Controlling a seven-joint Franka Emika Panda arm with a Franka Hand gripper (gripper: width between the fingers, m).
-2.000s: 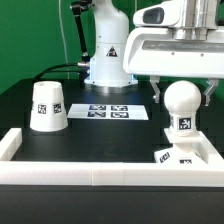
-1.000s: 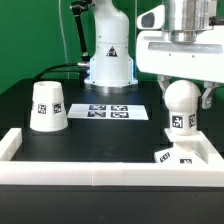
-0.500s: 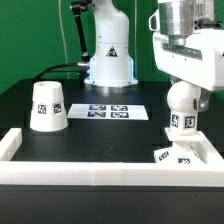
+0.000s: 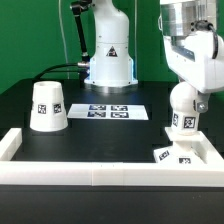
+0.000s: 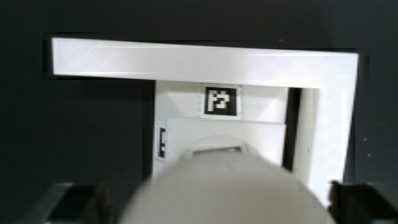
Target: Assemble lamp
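The rounded white bulb stands upright on the low angular base at the exterior view's right. My gripper hangs over the bulb's top, one finger to each side. In the wrist view the blurred bulb fills the middle, and the dark fingertips stand against its sides, so my gripper is closed on it. The tagged base shows beyond the bulb. The tapered shade stands alone at the exterior view's left.
A raised white rim borders the table's front and both sides, with the base in its corner. The marker board lies mid-table. The arm's pedestal stands behind it with a cable.
The wrist has turned about the bulb's axis, so the wide hand now shows narrower and angled. The bulb has stayed on the base; the shade has not moved.
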